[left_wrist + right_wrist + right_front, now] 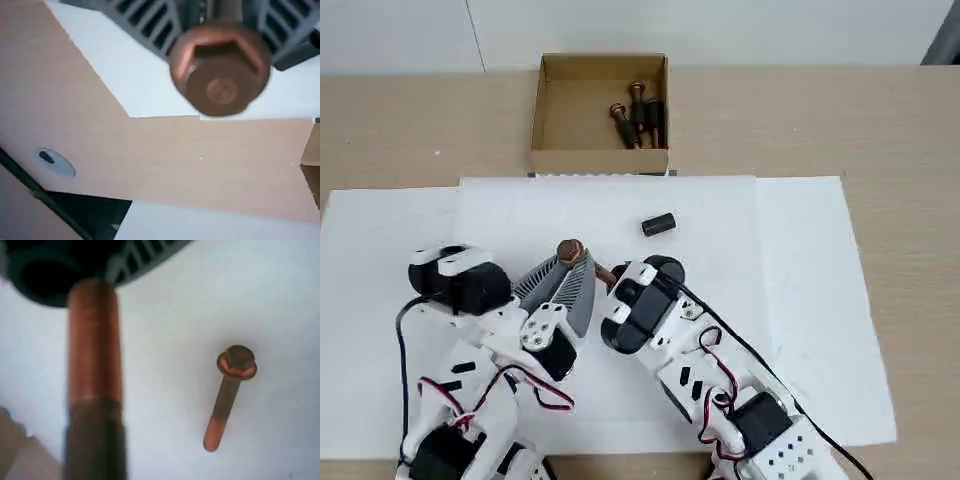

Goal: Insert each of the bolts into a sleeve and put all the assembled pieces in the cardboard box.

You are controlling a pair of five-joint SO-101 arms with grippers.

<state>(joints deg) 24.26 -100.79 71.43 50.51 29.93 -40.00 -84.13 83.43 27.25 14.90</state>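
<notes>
**A:** What sits closest to the near edge of the surface (890, 120)?

**B:** Both arms, side by side on the white paper (800, 300). The left end effector (576, 262) has its grey fingers (142, 15) pressed against the held bolt (571, 250), just under the hexagonal head. The head is lifted off the paper.

**A:** And the right one?

**B:** The right end effector (613, 278) is just beside the left one, at the other end of the same bolt. I cannot tell whether it is spread or pressed together. Its wrist view shows the copper shank just beside the open end of a dark sleeve (94, 442), which does not cover the end of the shank.

**A:** Is anything else near there?

**B:** A loose bolt (230, 397) lies flat on the paper, apart from the held one. I cannot tell where it lies against the edges of the surface.

**A:** And farther out?

**B:** A loose sleeve (659, 224), short and black, lies on its side around the middle of the surface. It is on the paper and clear of both arms.

**A:** What is at the far edge?

**B:** The cardboard box (575, 115) stands open just past the far edge of the paper, about midway along the far edge of the surface. Several assembled pieces (638, 115) lie in its right half, close together, and the left half shows bare cardboard.
</notes>
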